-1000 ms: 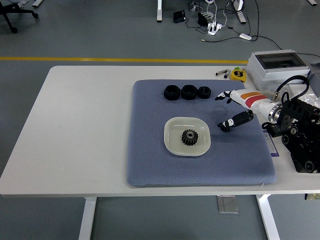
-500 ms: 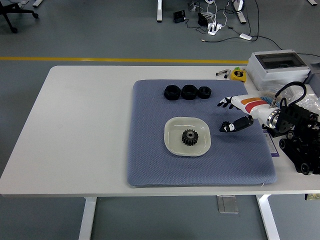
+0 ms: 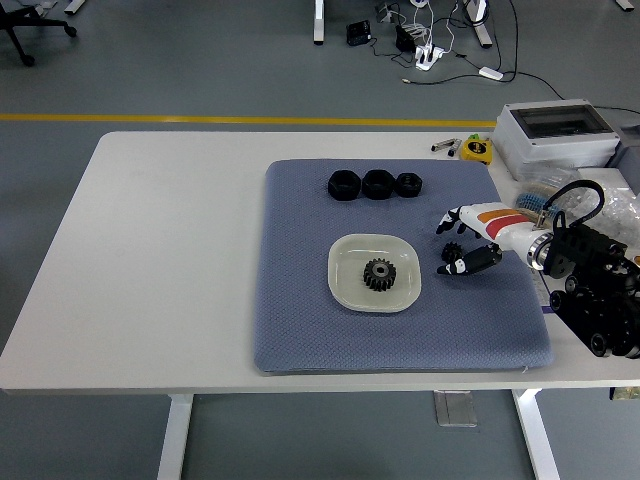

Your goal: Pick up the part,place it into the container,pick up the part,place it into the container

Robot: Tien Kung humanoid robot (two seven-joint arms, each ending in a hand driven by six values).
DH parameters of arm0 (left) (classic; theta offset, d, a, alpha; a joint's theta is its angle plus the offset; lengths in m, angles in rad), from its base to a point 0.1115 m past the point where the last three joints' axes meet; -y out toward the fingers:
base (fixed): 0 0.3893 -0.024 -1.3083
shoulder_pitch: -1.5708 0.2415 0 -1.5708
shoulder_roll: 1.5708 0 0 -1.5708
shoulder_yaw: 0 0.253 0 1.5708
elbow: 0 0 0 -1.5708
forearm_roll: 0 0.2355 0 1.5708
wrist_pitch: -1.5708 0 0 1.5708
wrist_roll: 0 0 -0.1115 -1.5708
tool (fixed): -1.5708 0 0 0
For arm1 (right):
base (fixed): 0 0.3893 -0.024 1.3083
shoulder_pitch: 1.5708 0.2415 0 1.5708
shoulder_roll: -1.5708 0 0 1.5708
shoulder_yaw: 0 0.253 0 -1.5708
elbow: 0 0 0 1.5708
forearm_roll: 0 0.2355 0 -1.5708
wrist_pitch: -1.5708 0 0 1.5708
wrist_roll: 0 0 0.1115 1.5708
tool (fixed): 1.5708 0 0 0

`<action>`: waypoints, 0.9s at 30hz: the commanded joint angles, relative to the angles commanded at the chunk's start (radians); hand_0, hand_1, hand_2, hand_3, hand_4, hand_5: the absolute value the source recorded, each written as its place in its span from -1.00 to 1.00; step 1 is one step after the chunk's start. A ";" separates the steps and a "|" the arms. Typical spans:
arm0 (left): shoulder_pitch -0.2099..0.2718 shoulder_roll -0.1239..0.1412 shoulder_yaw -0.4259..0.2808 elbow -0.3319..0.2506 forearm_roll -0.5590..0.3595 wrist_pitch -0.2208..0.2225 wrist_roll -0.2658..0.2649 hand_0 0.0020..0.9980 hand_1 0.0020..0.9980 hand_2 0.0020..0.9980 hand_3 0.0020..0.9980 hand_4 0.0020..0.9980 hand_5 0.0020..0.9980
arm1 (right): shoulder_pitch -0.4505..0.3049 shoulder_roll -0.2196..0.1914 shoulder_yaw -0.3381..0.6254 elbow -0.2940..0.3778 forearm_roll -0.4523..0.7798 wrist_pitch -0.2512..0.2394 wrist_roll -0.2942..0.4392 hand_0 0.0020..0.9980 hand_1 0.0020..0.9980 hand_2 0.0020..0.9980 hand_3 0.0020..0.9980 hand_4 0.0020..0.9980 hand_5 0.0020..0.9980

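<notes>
Since the earlier frames the right hand (image 3: 463,243) has barely moved sideways but dropped lower; it still sits just right of the dish (image 3: 375,273), below and right of the row of parts. Nothing else has shifted.

Fingers are spread w/ thumb apart from the rest, a small black gear between them, and the hand is closing on it. Left arm isn't visible.

One gear (image 3: 379,274) lies flat in the middle of the dish, so that part looks delivered. Three black parts (image 3: 376,184) sit in a tight row near the mat's far edge, touching or nearly so, well apart from the dish. Probably laid out in line so each can be reached from the right w/o knocking the others.

Mat (image 3: 300,320) is blue-grey, woven or dimpled texture, soft-looking, covers the bench's right half; likely there to stop metal parts sliding or rolling. Dish is pale, translucent, rounded-rectangle, shallow w/ a raised rim, which keeps the gear contained. Gear is dark metal, toothed round edge, centre bore. Row parts are matte black, chunky, roughly round or hex; can't tell finer detail.

Grey box (image 3: 556,135) w/ clear lid stands at the bench's far right corner, and a yellow tape measure (image 3: 478,148) lies just beside it.
</notes>
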 joint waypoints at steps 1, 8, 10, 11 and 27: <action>0.000 0.000 0.001 0.000 -0.001 0.000 0.000 0.44 0.48 0.55 0.34 0.40 0.36 | 0.001 0.000 -0.013 -0.003 0.016 -0.008 -0.003 -0.17 0.10 0.33 0.30 0.91 -0.21; 0.000 0.000 0.010 -0.003 -0.007 -0.001 -0.001 0.44 0.48 0.55 0.35 0.40 0.36 | 0.001 0.007 -0.074 -0.034 0.088 -0.039 -0.009 -0.32 -0.05 0.17 0.15 0.76 -0.24; 0.001 0.000 0.011 -0.003 -0.006 -0.002 -0.001 0.44 0.48 0.54 0.35 0.40 0.36 | -0.001 0.008 -0.089 -0.043 0.102 -0.043 -0.012 -0.37 -0.09 0.11 0.12 0.72 -0.25; 0.001 0.000 0.011 -0.004 -0.006 -0.003 -0.001 0.44 0.48 0.54 0.35 0.40 0.36 | -0.002 0.009 -0.094 -0.046 0.109 -0.044 -0.012 -0.37 -0.09 0.11 0.12 0.72 -0.25; 0.005 -0.001 -0.004 -0.004 0.021 -0.009 0.004 0.44 0.47 0.54 0.34 0.40 0.36 | -0.014 0.017 -0.118 -0.053 0.151 -0.069 -0.024 -0.43 -0.12 0.05 0.10 0.69 -0.26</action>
